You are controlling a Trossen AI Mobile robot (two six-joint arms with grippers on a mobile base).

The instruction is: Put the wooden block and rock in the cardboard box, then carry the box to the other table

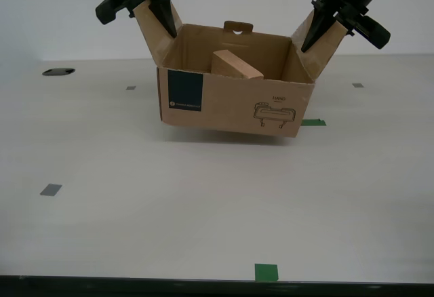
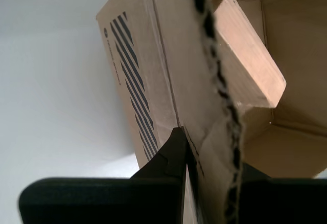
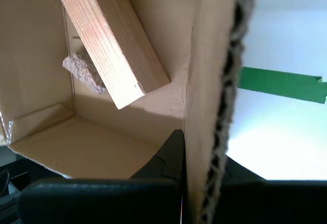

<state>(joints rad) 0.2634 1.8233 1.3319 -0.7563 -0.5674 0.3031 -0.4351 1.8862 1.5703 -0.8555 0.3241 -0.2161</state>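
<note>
The cardboard box [image 1: 230, 107] hangs a little above the tabletop, casting a shadow beneath it. My first gripper [image 1: 325, 26] is shut on the side flap [image 3: 209, 81] at the exterior view's right. My second gripper [image 1: 146, 9] is shut on the flap [image 2: 199, 106] at the exterior view's left. The wooden block [image 1: 236, 65] leans tilted inside the box and shows in both wrist views [image 3: 112, 40] [image 2: 250, 60]. The rock [image 3: 82, 73] lies on the box floor, partly under the block. The other table is out of view.
The off-white tabletop [image 1: 203, 202] carries grey squares [image 1: 50, 190], a green square [image 1: 266, 271] near its front edge and a green tape strip [image 1: 313, 122] behind the box. A black oval object [image 1: 57, 72] lies far back at the exterior view's left.
</note>
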